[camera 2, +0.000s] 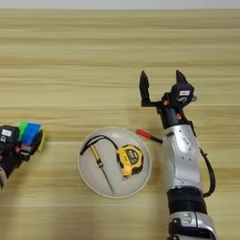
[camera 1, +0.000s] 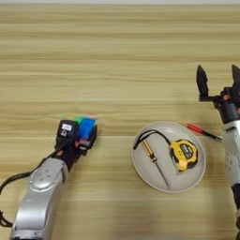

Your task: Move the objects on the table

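In the left eye view, the left gripper (camera 1: 83, 132) pinched the blocky puzzle cube (camera 1: 87, 128) above the striped wooden table (camera 1: 117, 56).

In the right eye view, the right gripper (camera 2: 161, 84) gaped empty (fingers wide); the round plate (camera 2: 89, 180) held the tape measure (camera 2: 130, 160) and slim screwdriver (camera 2: 102, 168), the red pen (camera 2: 148, 135) just beside.

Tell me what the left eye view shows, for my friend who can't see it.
A round off-white plate on a light-wood table holds a yellow-black tape measure and a thin amber-handled screwdriver, with a red pen lying just beyond its rim. The left end effector is shut on a small multicoloured puzzle cube, and the right end effector is open near the pen.
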Tool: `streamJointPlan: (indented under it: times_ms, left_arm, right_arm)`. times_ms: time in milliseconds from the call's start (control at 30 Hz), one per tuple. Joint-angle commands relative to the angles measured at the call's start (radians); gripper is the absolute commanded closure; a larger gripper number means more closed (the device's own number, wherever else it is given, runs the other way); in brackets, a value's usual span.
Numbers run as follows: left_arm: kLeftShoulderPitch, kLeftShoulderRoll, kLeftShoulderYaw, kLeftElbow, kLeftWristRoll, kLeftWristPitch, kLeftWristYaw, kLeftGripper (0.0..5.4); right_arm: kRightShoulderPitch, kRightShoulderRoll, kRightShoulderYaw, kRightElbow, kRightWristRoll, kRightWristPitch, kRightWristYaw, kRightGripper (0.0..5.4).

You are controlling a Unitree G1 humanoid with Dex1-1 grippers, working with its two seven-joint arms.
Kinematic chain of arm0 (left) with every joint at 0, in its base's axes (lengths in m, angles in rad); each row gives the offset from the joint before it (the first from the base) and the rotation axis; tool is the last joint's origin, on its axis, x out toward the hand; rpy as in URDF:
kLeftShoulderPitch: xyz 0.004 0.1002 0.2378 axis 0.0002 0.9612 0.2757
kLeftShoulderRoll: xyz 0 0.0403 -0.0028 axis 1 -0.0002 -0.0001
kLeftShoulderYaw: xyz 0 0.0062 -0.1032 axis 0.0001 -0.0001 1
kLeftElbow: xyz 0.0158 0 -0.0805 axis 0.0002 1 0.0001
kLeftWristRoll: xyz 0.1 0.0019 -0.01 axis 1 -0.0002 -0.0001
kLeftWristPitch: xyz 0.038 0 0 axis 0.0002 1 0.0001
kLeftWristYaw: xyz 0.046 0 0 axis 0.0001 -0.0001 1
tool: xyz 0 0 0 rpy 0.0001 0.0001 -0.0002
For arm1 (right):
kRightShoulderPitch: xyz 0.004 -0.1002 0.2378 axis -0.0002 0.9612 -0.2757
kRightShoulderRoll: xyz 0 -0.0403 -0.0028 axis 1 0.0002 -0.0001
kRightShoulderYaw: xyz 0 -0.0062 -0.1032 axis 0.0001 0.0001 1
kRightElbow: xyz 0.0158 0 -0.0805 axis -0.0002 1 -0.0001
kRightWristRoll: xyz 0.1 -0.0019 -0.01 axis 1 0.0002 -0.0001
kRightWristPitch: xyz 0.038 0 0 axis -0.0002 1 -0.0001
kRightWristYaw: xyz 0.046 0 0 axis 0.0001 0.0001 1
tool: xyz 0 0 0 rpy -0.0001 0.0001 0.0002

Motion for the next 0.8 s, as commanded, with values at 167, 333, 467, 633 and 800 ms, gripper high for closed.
streamJointPlan:
  times_ms: [167,333,467,633,800]
  left_arm:
    - [-0.099,-0.005,-0.057,0.051,0.026,0.017,-0.018,2.14]
    - [-0.162,-0.011,-0.078,0.128,0.048,-0.007,-0.016,2.14]
    - [-0.208,-0.017,-0.085,0.202,0.058,-0.034,-0.017,2.14]
    - [-0.243,-0.032,-0.11,0.264,0.075,-0.056,-0.024,2.14]
    - [-0.267,-0.049,-0.134,0.324,0.083,-0.072,-0.025,2.14]
  right_arm:
    - [0.004,0.009,0.001,-0.006,-0.001,-0.01,-0.01,0.0]
    - [0.008,0.01,0.003,-0.012,-0.001,-0.009,-0.012,0.0]
    - [0.011,0.011,0.005,-0.016,-0.002,-0.009,-0.014,0.0]
    - [0.021,0.012,0.009,-0.036,-0.001,-0.002,-0.017,0.0]
    - [0.036,0.014,0.014,-0.068,0.001,0.011,-0.022,0.0]
